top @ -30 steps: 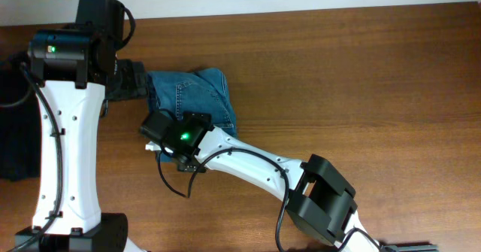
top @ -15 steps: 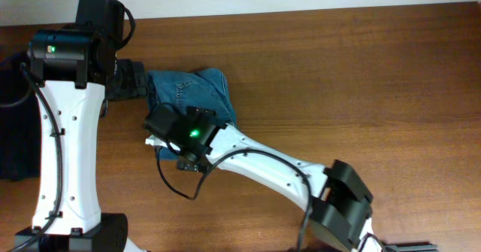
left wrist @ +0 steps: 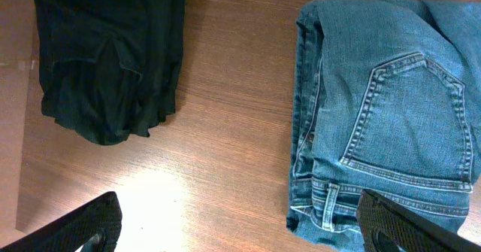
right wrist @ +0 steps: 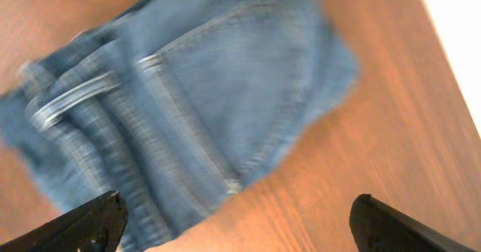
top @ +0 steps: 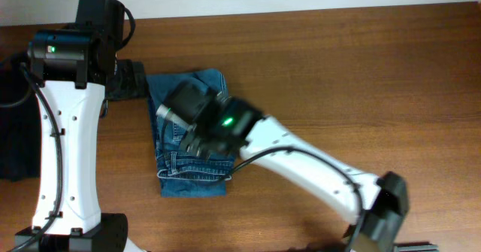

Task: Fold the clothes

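Note:
The clothes are folded blue denim jeans point(top: 192, 177) lying left of the table's middle, back pocket up. In the left wrist view the jeans point(left wrist: 383, 101) fill the right side, waistband and belt loop nearest the camera. My left gripper point(left wrist: 240, 233) is open above bare wood, its right finger over the jeans' corner; overhead, the left gripper point(top: 131, 79) sits at their far left edge. My right gripper point(top: 180, 109) hovers over the middle of the jeans. In the right wrist view the jeans point(right wrist: 173, 94) are blurred, and the right gripper point(right wrist: 240, 222) is open with nothing in it.
A black folded garment point(left wrist: 105, 56) lies left of the jeans, partly under my left arm at the table's left edge point(top: 11, 147). The brown wooden table point(top: 361, 71) stretches to the right. My right arm crosses the front right.
My right arm has swung from the jeans' near edge up and back over their middle, uncovering their lower part. The left arm has stayed still. Both grippers are still open, the right one starting to close.

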Controlling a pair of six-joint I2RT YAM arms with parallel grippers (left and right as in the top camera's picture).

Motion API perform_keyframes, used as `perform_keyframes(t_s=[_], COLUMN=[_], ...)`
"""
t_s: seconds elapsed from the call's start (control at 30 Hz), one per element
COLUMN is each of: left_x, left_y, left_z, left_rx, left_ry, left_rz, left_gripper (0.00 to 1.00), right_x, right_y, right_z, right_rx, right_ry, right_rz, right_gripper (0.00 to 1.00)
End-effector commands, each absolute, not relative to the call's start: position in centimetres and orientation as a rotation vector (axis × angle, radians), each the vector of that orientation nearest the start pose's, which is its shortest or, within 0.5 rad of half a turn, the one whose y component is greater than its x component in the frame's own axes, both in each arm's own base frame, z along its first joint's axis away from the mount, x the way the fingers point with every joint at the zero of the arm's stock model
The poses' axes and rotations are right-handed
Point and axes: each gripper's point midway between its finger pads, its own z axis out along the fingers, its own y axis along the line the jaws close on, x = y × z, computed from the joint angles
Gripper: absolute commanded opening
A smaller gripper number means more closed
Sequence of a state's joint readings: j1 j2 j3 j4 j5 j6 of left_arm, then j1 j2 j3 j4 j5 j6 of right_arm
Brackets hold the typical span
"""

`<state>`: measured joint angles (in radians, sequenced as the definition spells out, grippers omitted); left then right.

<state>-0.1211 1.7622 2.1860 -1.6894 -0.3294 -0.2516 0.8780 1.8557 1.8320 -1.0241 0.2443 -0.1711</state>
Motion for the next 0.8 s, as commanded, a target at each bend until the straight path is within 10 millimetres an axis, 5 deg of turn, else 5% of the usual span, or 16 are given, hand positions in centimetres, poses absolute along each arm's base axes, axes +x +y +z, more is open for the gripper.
perform_keyframes(t_s=[0.0, 0.13, 0.23, 0.5, 0.77], left_x=[34.3, 34.3, 34.3, 34.3, 34.3], left_y=[1.4, 1.4, 1.4, 1.4, 1.4], left_z=[30.6, 30.6, 30.6, 30.6, 30.6], left_rx=[-0.265, -0.265, -0.265, -0.265, -0.265], left_ry=[2.734, 2.734, 2.734, 2.734, 2.734], left_rz=[0.365, 0.364, 0.364, 0.364, 0.365], left_gripper=[0.99, 0.99, 0.99, 0.99, 0.99], right_x=[36.2, 38.0, 38.8, 40.6, 37.7], right_y=[28.7, 28.0, 28.6, 31.9, 36.1], right_z=[23.0, 21.4, 20.1, 16.4, 9.6], right_rx=[-0.9, -0.857, -0.851, -0.897, -1.042], right_ry=[2.366, 2.454, 2.484, 2.457, 2.557], right_rz=[-0.005, 0.254, 0.447, 0.496, 0.631], right_gripper=[0.87, 0.04, 0.04, 0.04, 0.04])
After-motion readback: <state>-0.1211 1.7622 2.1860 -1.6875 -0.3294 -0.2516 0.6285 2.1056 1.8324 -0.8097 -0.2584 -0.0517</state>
